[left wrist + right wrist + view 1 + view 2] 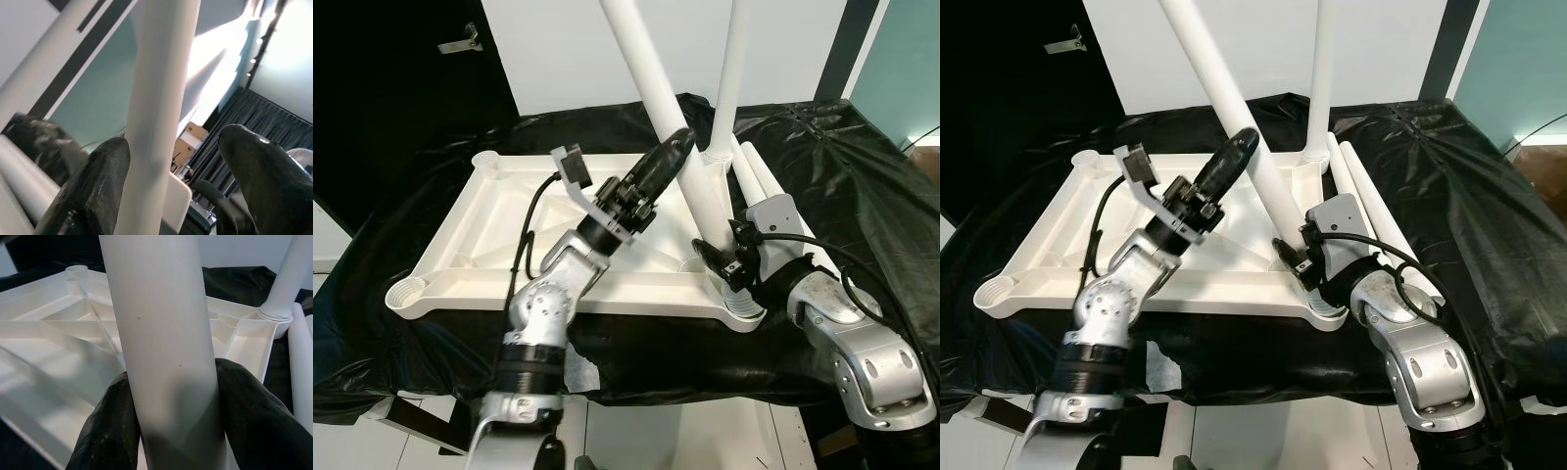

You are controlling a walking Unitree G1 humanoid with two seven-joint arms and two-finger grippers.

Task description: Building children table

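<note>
A white tabletop point(499, 245) lies upside down on a black-covered surface. One white leg point(729, 69) stands upright in its far right corner socket. A second leg point(651, 88) leans to the left, its foot at the near right corner socket point(744, 315). My right gripper point(720, 259) is shut on this leaning leg just above the socket; the fingers point(107, 431) press both sides of the leg point(161, 342). My left gripper point(672, 155) is open around the same leg point(156, 122) higher up, one finger point(93, 191) touching it and the other finger point(259, 166) apart.
Two more white legs point(759, 176) lie side by side on the black cover right of the tabletop. Open sockets sit at the near left corner point(406, 294) and far left corner point(487, 162). White floor lies below the front edge.
</note>
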